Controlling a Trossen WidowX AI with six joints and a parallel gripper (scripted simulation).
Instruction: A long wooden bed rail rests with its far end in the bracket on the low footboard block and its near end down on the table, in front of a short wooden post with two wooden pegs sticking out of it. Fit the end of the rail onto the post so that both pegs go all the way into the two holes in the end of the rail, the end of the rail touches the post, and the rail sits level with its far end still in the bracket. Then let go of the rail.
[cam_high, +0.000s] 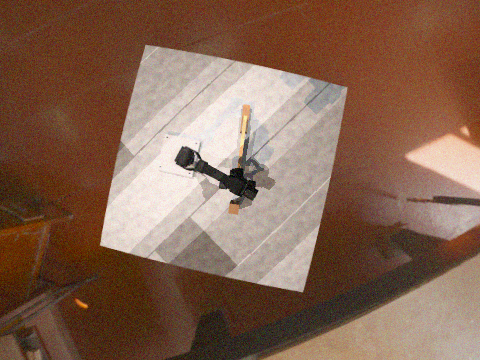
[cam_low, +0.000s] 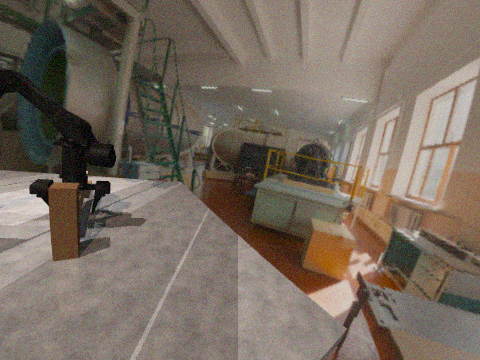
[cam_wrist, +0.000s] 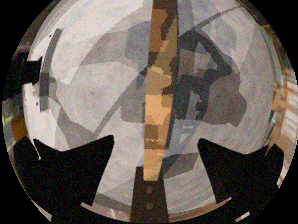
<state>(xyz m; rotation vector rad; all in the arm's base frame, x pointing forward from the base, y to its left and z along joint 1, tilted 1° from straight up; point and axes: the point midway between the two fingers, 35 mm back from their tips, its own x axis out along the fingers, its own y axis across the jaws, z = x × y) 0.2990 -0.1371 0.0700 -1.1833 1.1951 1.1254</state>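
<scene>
The long rail (cam_high: 244, 131) (cam_wrist: 156, 112) runs from the low footboard block (cam_high: 246, 108) to just in front of the short post (cam_high: 233, 209) (cam_low: 65, 222) (cam_wrist: 137, 207). In the wrist view both pegs show uncovered on the post's dark face, beyond the rail's near end, which lies low by the post's foot. My gripper (cam_low: 71, 205) (cam_wrist: 157, 142) is open and points down, with one finger on each side of the rail near that end. Nothing is held. In the top view the hand hides this part of the rail. The bracket is too small to make out.
The arm's white base plate (cam_high: 170, 167) is on the table (cam_high: 280, 240) (cam_low: 200, 300), to the left of the rail in the top view. The arm reaches from there across to the rail's near part. Shadows of the arm fall beside the rail.
</scene>
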